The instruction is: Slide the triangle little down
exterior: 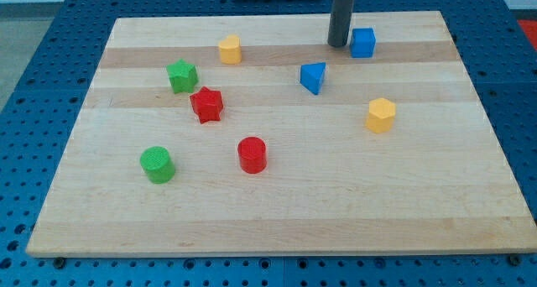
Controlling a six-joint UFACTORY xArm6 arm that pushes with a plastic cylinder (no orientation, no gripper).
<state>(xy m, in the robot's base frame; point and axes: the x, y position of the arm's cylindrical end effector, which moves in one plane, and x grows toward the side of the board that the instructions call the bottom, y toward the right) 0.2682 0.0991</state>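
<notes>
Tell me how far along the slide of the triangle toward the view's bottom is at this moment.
Nothing looks done yet: the blue triangular block sits untouched in the upper middle of the wooden board. In hand: my tip stands above and slightly right of it, close beside the blue cube, with a gap to the triangle. Left: closing that gap and pushing the triangle a little toward the view's bottom.

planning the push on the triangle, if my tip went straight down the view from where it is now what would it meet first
My tip sits at the view's top, just left of the blue cube. Straight down the view it would probably graze the blue triangular block's right edge at most; it lies slightly left of that line. Beyond, bare wooden board.
</notes>
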